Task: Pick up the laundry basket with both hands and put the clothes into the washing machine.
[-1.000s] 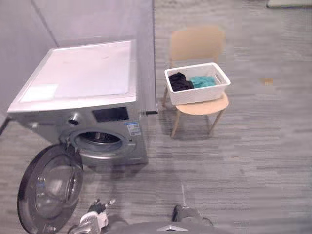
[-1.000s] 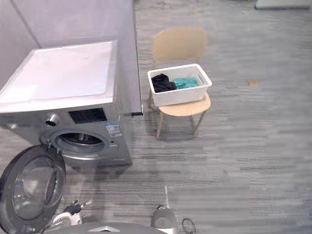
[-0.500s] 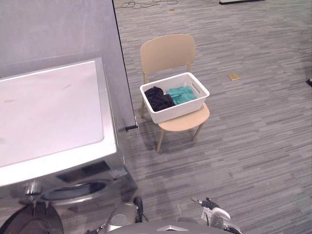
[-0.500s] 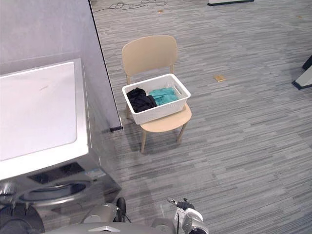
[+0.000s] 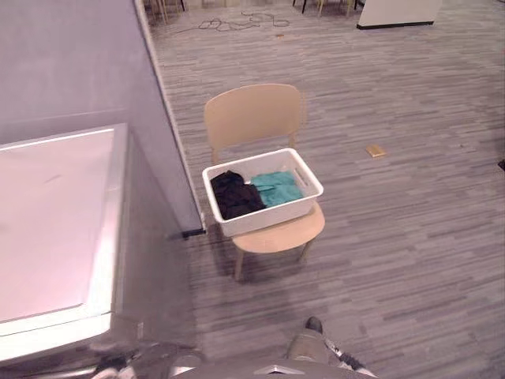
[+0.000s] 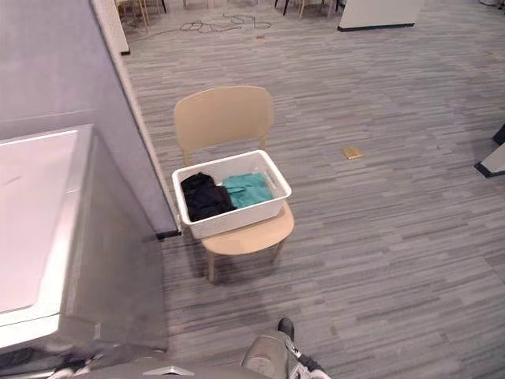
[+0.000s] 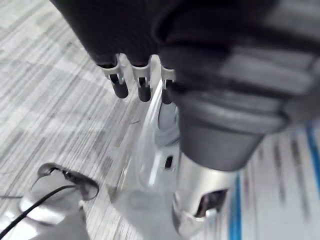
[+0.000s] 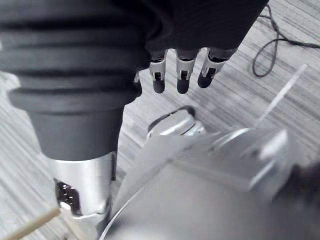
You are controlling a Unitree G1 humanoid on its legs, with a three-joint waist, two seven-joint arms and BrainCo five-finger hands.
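Note:
The white laundry basket (image 5: 265, 220) rests on the seat of a pale wooden chair (image 5: 252, 115) in the middle of the floor. In the basket a black garment (image 5: 235, 195) lies beside a teal one (image 5: 277, 188). At the left stands the washing machine (image 5: 55, 237), showing its white top and grey side. My left hand (image 7: 142, 85) hangs low over the floor, fingers relaxed and holding nothing. My right hand (image 8: 181, 77) hangs the same way, also with nothing in it. Both hands are well short of the basket.
A grey partition wall (image 5: 79, 71) runs behind the machine up to the chair's left side. A small tan object (image 5: 375, 150) lies on the plank floor to the right of the chair. Cables (image 5: 237, 20) lie far behind, and a white unit (image 5: 394, 12) stands there.
The camera has swung right and toward the chair, so the machine's open door and drum have left the picture. The basket still sits on the chair. Both hands stay low.

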